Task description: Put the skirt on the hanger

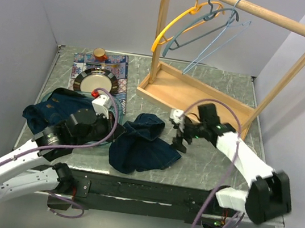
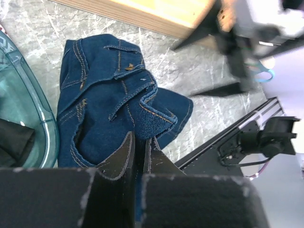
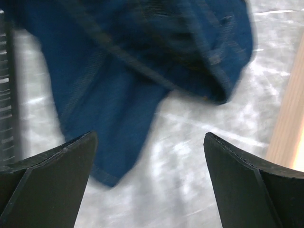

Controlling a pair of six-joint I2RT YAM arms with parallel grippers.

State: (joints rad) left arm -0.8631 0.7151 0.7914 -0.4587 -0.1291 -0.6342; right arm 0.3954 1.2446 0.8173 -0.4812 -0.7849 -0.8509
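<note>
The dark blue denim skirt [image 1: 142,144] lies crumpled on the grey table between the two arms. My left gripper [image 1: 116,134] is shut on the skirt's [image 2: 114,95] near left edge, a sliver of blue cloth showing between its closed fingers [image 2: 124,156]. My right gripper [image 1: 177,132] stands wide open just right of the skirt, well above the table. In the right wrist view the skirt [image 3: 133,61] lies ahead of the right gripper [image 3: 149,142], with nothing between the jaws. A yellow hanger [image 1: 177,23], a grey hanger [image 1: 203,27] and a light blue hanger [image 1: 217,46] hang on the rack's rail.
The wooden rack's base tray [image 1: 196,92] sits at the back right, near my right gripper. A teal bin [image 2: 42,123] with another denim garment [image 1: 55,108] is at the left. Behind it are a plate [image 1: 95,81] on a patterned mat and a red-capped jar [image 1: 99,53].
</note>
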